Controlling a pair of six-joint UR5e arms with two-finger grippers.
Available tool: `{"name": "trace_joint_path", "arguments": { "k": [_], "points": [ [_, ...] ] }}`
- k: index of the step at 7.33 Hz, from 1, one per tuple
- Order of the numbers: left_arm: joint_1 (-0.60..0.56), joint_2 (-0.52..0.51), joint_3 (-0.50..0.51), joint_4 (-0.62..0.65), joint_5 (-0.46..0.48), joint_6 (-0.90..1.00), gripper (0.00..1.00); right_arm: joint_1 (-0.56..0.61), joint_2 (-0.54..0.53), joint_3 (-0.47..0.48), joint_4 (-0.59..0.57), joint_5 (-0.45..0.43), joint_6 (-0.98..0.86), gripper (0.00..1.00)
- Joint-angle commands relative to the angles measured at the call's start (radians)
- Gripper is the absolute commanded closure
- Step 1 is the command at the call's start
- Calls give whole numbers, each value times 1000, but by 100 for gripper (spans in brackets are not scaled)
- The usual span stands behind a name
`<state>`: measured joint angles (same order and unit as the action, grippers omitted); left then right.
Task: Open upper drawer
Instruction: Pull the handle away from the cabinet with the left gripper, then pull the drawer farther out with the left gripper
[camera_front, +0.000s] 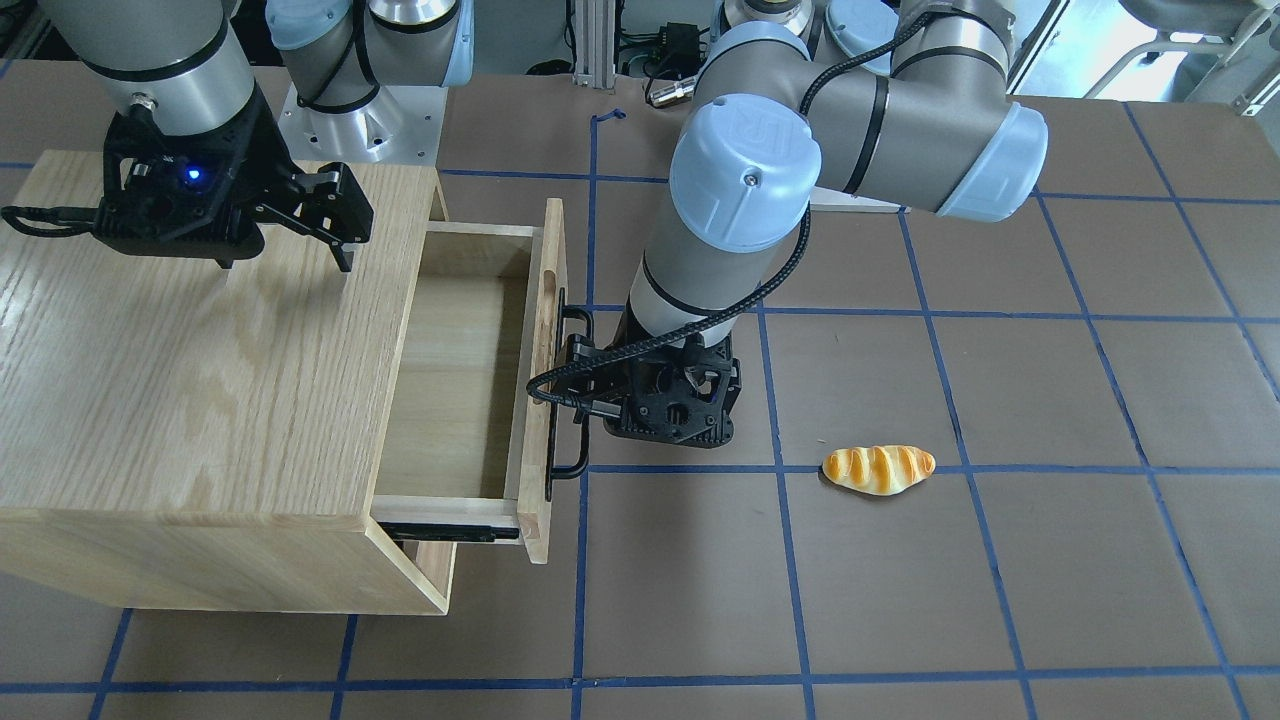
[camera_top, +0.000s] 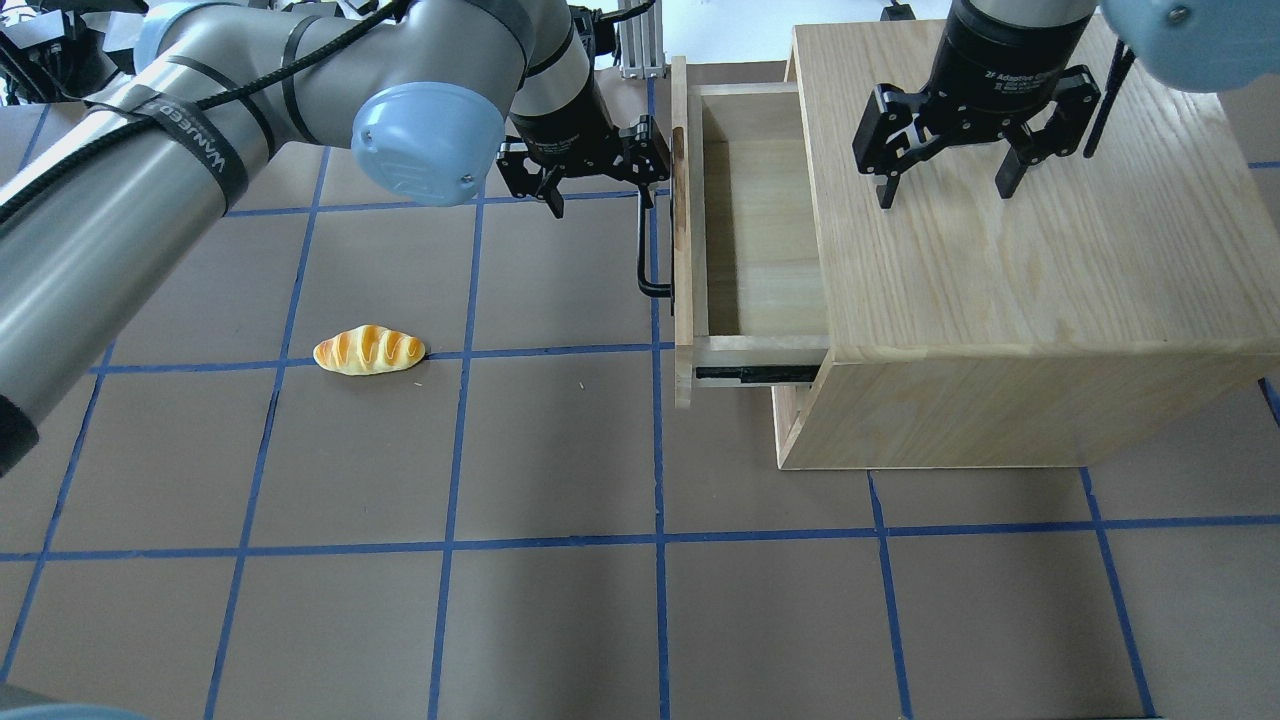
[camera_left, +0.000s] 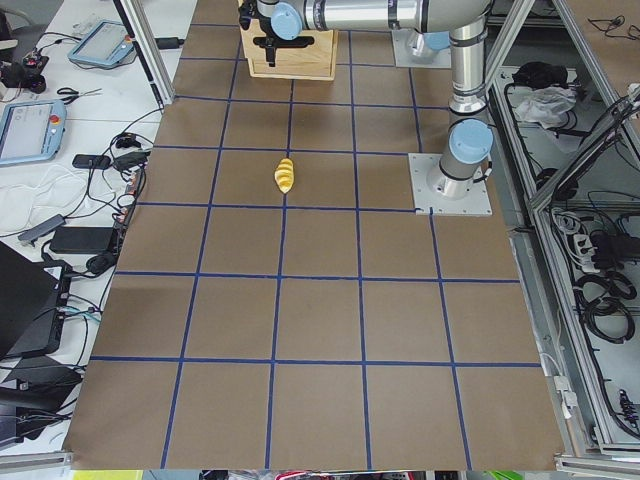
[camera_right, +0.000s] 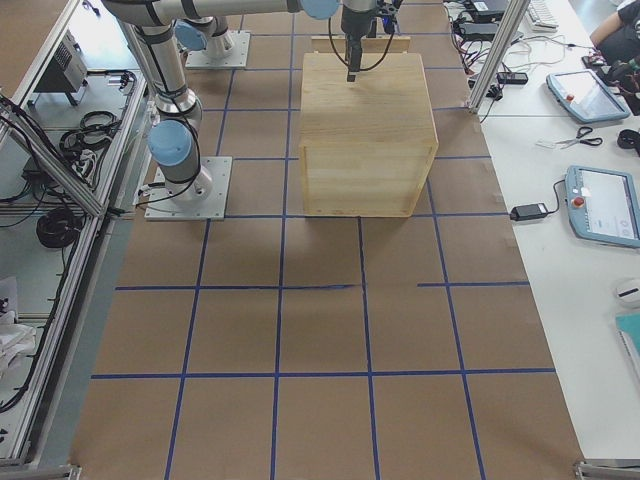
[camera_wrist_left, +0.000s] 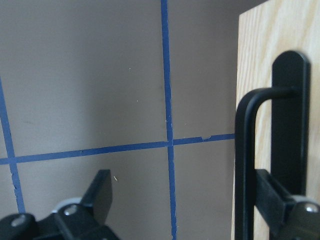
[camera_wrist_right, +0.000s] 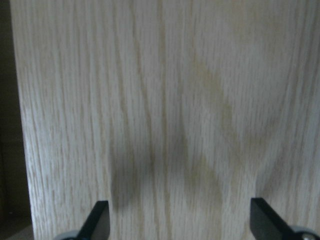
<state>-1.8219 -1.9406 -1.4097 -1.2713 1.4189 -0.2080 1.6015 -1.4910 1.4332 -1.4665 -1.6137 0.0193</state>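
Observation:
The upper drawer (camera_front: 460, 380) is pulled well out of the oak cabinet (camera_front: 200, 380), and its inside is bare. Its front panel carries a long black bar handle (camera_front: 553, 470), also in the overhead view (camera_top: 645, 250). My left gripper (camera_front: 585, 385) is open at the handle. In the left wrist view one finger (camera_wrist_left: 272, 200) sits behind the bar (camera_wrist_left: 243, 165), against the panel; the other finger (camera_wrist_left: 100, 192) hangs free over the table. My right gripper (camera_top: 945, 195) is open and empty, just above the cabinet top (camera_top: 1000, 290).
A toy bread roll (camera_front: 878, 468) lies on the brown table, on a blue tape line, away from the drawer on my left side. The cabinet stands at the table's right half. The drawer's black slide rail (camera_top: 755, 374) shows.

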Motion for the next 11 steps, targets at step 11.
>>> {"name": "trace_joint_path", "arguments": {
  "k": [11],
  "points": [
    [90,40,0,-77,-12,127,0,0,0,-1,0,0,1,0]
  ]
}}
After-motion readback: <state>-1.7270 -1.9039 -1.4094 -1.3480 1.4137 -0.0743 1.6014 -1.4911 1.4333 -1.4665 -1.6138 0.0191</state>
